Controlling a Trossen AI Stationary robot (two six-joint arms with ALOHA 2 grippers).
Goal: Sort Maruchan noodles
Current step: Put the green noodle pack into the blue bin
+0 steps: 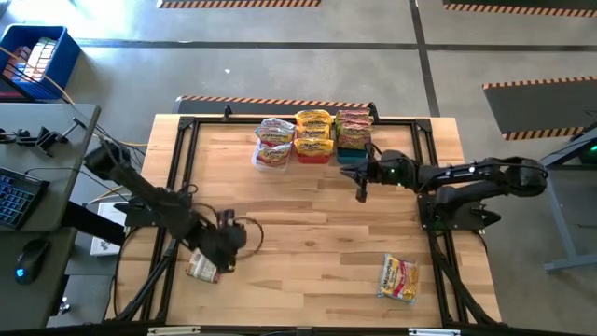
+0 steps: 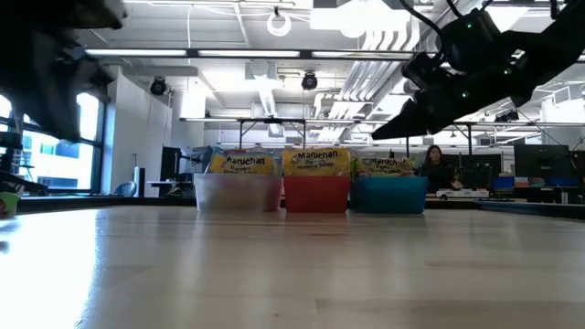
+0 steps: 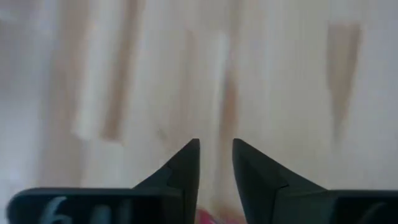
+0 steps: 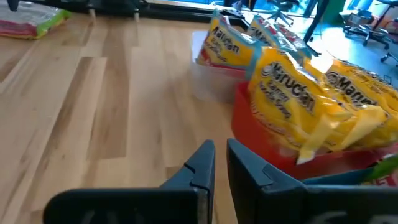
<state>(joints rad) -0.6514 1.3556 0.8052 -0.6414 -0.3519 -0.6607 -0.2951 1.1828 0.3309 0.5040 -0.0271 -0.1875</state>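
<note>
Maruchan noodles [image 1: 312,135] are mostly gathered at the far edge of the wooden table [image 1: 308,233], standing upright in a row of three bins. Going by size, the table comes first, framed by a black rail. Next come the two dark arms. The left arm reaches in from the left side toward the near-left part of the table, and the right arm stretches in from the right toward the bins.

The clear bin [image 1: 272,151] sits at the left of the row and holds silvery-white packets. The red bin [image 1: 313,154] in the middle holds yellow-orange ones, and the teal bin [image 1: 352,152] at the right holds reddish-pink ones.

The right gripper [image 1: 361,189] hangs just in front of the teal bin, its fingers nearly together with only a thin gap and nothing between them. The left gripper [image 1: 222,261] points down over a reddish-pink packet [image 1: 201,269] near the table's left edge; its fingers stand slightly apart, and whether they pinch the packet I cannot tell.

A yellow-orange packet [image 1: 398,278] lies flat alone at the near right.
</note>
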